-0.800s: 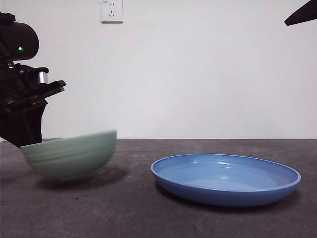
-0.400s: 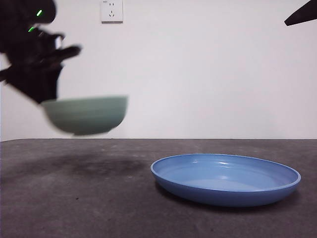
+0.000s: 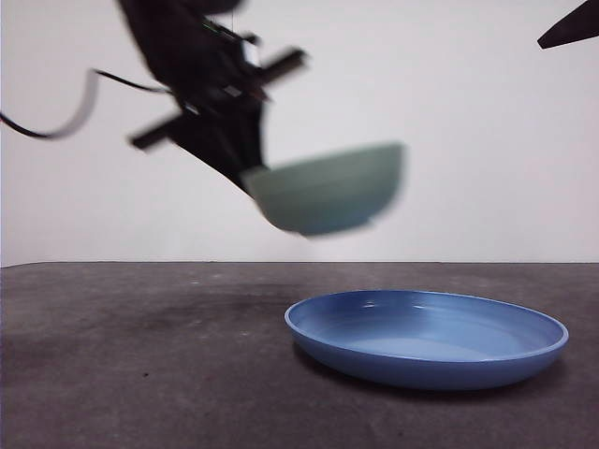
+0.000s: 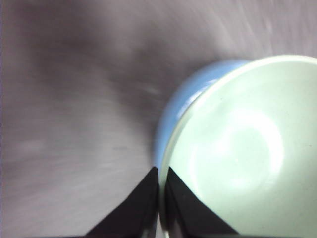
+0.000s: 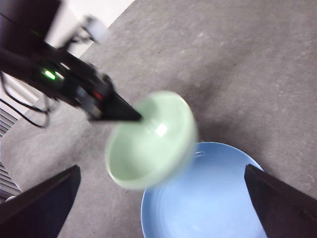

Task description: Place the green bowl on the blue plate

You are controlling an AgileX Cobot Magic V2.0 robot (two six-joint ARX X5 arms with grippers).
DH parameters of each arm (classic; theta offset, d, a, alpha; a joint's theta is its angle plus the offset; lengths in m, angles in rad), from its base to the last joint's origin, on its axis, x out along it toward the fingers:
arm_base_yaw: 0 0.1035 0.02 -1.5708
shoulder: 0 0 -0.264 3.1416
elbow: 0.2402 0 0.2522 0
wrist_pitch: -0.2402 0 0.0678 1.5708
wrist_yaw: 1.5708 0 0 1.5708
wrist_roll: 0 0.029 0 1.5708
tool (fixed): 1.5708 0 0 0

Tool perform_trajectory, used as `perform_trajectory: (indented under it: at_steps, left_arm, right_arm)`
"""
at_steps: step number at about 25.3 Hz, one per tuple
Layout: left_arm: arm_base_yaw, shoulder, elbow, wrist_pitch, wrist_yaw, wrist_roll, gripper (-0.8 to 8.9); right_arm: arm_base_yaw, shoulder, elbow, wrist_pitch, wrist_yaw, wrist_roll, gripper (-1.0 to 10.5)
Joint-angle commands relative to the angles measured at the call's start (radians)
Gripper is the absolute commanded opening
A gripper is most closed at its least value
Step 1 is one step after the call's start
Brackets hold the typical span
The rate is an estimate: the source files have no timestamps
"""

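My left gripper (image 3: pixel 251 178) is shut on the rim of the green bowl (image 3: pixel 328 194) and holds it in the air, tilted and blurred, above the left edge of the blue plate (image 3: pixel 426 339). In the left wrist view my jaws pinch the bowl (image 4: pixel 237 153) at its rim, with the plate's edge (image 4: pixel 185 96) below it. The right wrist view shows the bowl (image 5: pixel 151 141) over the upper-left edge of the plate (image 5: pixel 213 198), held by the left gripper (image 5: pixel 133 117). My right gripper (image 5: pixel 163 198) is open and empty, high above the plate; it shows as a black tip (image 3: pixel 569 28) at the top right.
The dark grey table (image 3: pixel 140 355) runs to a white wall. A black cable (image 3: pixel 56 122) trails from the left arm.
My left gripper has lifted the green bowl off the table at the left and carried it up and to the right, to above the plate's left edge. The right arm has not moved.
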Motion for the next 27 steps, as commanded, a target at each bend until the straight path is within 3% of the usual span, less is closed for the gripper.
perform_trajectory:
  at_steps: [1, 4, 10, 20, 22, 27]
  left_arm:
    - [-0.061, 0.087, 0.082, -0.002, -0.035, -0.024, 0.10]
    - [-0.107, 0.156, 0.134, -0.008, -0.085, -0.024, 0.10]
    - [-0.153, 0.258, 0.177, -0.010, -0.085, -0.055, 0.10]
    - [-0.159, 0.275, 0.177, -0.036, -0.122, -0.034, 0.10]
    - [-0.159, 0.275, 0.177, -0.031, -0.122, -0.035, 0.47]
    - [-0.159, 0.274, 0.185, -0.037, -0.122, -0.051, 2.91]
  right_arm:
    - [0.004, 0.008, 0.018, 0.005, 0.000, 0.010, 6.8]
    - [0.004, 0.008, 0.018, 0.005, 0.000, 0.010, 6.8]
    - [0.004, 0.008, 0.018, -0.007, 0.000, 0.010, 6.8]
    - [0.004, 0.008, 0.018, -0.009, 0.000, 0.010, 6.8]
    - [0.004, 0.008, 0.018, -0.009, 0.000, 0.010, 6.8]
    - [0.004, 0.008, 0.018, -0.009, 0.000, 0.010, 6.8]
